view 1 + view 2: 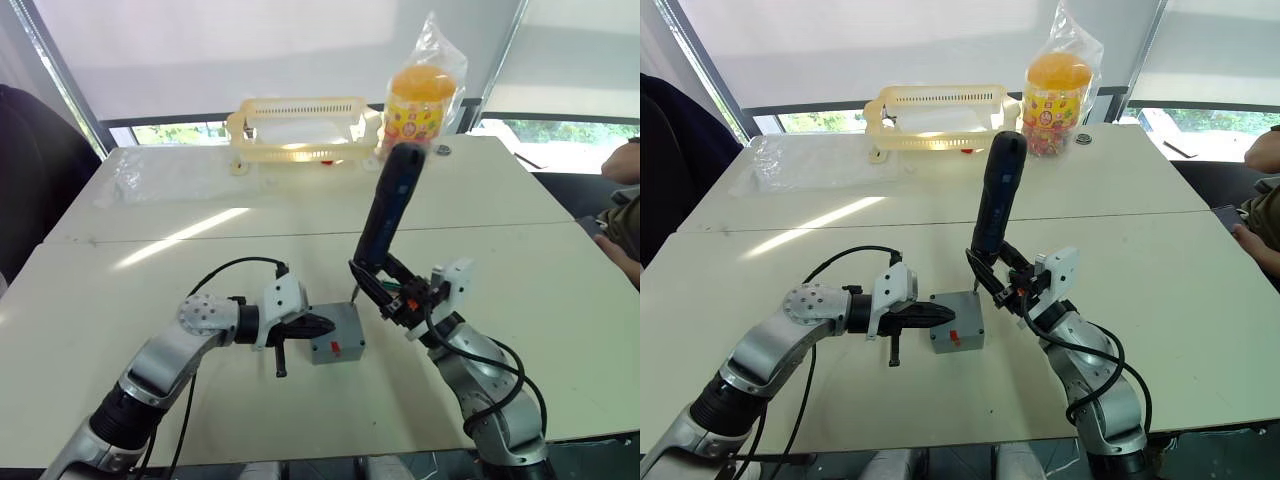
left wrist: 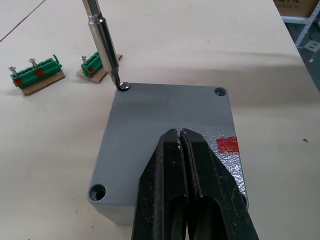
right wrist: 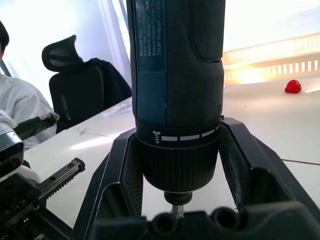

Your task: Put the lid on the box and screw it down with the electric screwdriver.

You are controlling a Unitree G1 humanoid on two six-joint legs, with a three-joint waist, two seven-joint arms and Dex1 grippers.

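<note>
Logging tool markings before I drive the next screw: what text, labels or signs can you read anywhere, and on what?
Electric screwdriver: small white print on its blue body, too blurred to read.
Its collar: a white screw symbol with dashes, no words.
Snack jar: colourful label, illegible.
Box: red mark only, no text.

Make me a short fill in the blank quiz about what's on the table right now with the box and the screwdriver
1. The electric screwdriver is held by the ____ claw.
2. Its bit rests on a screw at a ____ of the lid.
3. The left claw presses on the lid with its fingers ____.
4. The mark on the box is ____.

Missing words: right; corner; shut; red
</note>
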